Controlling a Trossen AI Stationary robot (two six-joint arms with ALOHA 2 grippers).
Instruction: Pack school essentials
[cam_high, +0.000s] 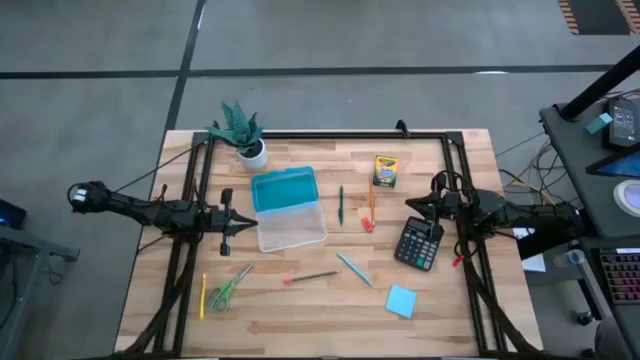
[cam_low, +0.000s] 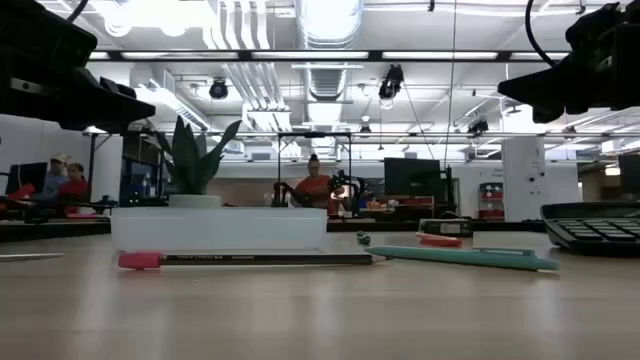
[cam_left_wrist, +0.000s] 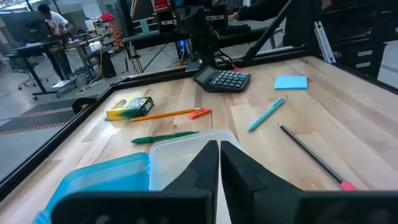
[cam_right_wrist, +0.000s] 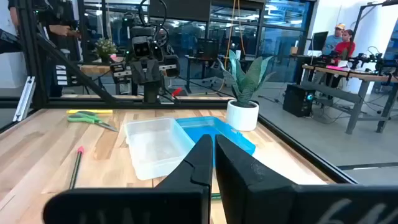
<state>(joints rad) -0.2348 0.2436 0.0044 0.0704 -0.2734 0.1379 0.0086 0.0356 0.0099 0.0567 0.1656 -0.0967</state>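
The pale wood surface (cam_high: 300, 320) carries a clear box (cam_high: 291, 228) near its middle. Touching the box's far edge lies its blue lid (cam_high: 283, 188), with a plant (cam_high: 243, 133) beyond. Right of the box: pens (cam_high: 340, 204), crayon box (cam_high: 385, 171), calculator (cam_high: 419, 243), sticky pad (cam_high: 401, 300). Near the box's front: scissors (cam_high: 227, 289), a pencil (cam_high: 312, 277).

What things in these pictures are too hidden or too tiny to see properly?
- Clear box: what lies in it cannot be told in the low view, where its wall is cloudy.
- Crayon box: its print is too small to read in the high view.
- Calculator: cut off by the low view's edge.
- Scissors: out of the left wrist view, behind the left hand.
- Sticky pad: missing from the right wrist view.
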